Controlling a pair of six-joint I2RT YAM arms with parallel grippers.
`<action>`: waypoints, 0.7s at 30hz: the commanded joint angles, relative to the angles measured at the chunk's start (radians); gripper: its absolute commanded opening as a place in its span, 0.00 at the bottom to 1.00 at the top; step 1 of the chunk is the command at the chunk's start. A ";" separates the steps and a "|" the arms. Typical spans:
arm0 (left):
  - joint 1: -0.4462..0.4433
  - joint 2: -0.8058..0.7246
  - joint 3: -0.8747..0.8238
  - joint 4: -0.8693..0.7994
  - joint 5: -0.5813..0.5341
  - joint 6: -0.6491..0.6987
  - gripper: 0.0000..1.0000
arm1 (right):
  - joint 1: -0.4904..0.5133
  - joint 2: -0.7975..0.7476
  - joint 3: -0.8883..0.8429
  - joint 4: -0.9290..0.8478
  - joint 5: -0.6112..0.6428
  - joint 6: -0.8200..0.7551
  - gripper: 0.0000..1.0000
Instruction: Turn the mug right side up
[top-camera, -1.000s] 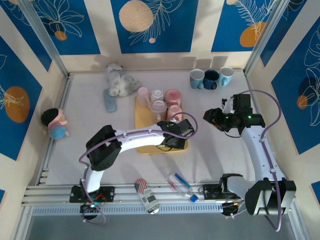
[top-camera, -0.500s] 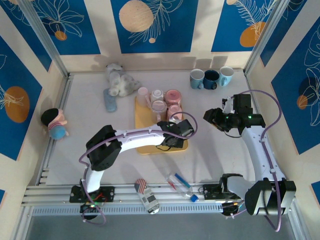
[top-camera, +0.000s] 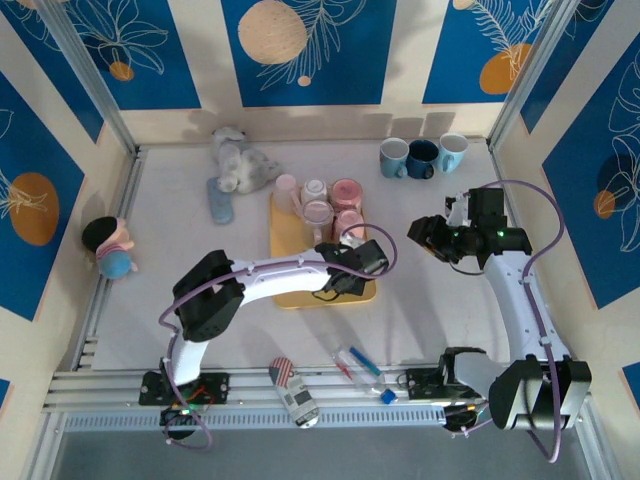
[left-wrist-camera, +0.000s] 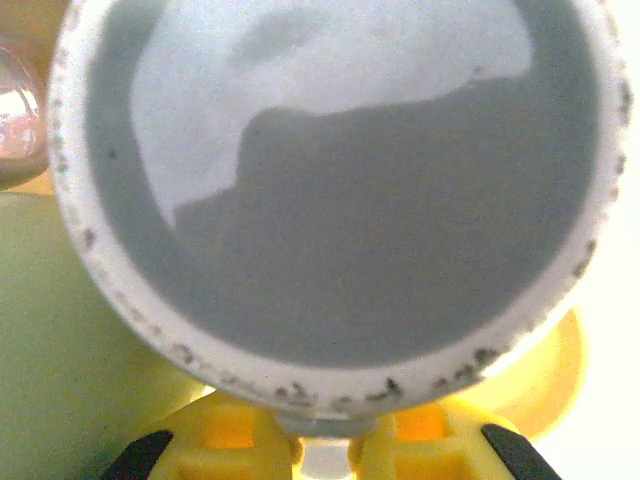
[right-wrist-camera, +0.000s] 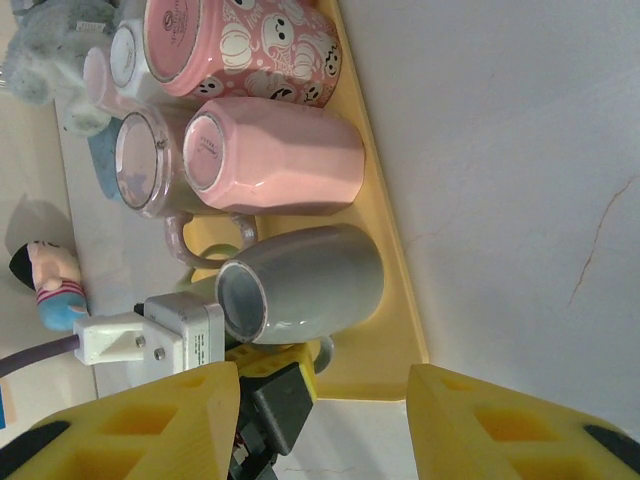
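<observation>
A grey mug stands bottom up at the near end of the yellow tray. Its flat base with a speckled white rim faces the left wrist camera. My left gripper is shut on the mug's handle, with the yellow fingers pressed against it just below the base. From above, this gripper sits over the tray's near right part and covers most of the mug. My right gripper is open and holds nothing; it hangs over bare table right of the tray.
Two pink mugs and a clear glass mug stand upside down on the tray behind the grey one. Three mugs stand at the back right. A plush toy, a doll and small items lie around.
The left wrist has shifted very slightly over the tray. The right arm has not moved.
</observation>
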 joint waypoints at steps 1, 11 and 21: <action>-0.022 -0.047 -0.004 0.018 -0.042 0.052 0.00 | -0.004 0.002 0.021 -0.005 -0.030 -0.001 0.48; -0.045 -0.116 -0.009 0.100 0.023 0.149 0.00 | -0.005 -0.010 0.013 -0.005 -0.027 0.002 0.48; -0.045 -0.237 -0.003 0.143 0.080 0.214 0.00 | -0.005 -0.065 -0.020 0.051 -0.020 -0.017 0.45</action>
